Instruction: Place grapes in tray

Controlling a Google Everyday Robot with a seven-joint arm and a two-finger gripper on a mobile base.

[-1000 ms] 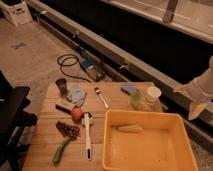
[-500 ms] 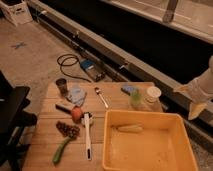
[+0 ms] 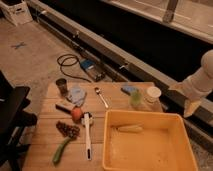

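The grapes [image 3: 67, 129], a small dark cluster, lie on the wooden table [image 3: 45, 135] near its left side, between a round orange-red fruit [image 3: 76, 114] and a long green vegetable [image 3: 61, 150]. The yellow tray [image 3: 145, 115] stands on the right half of the table and holds one pale elongated object [image 3: 129, 128]. My gripper [image 3: 191, 107] hangs at the end of the white arm at the far right, above and beyond the tray's far right corner, well away from the grapes.
A white-handled utensil [image 3: 87, 136] lies between grapes and tray. At the back stand a spoon [image 3: 101, 96], dark cup [image 3: 62, 86], blue cloth [image 3: 77, 94], green cup [image 3: 136, 98] and lidded white container [image 3: 152, 94]. A black chair [image 3: 12, 120] stands left.
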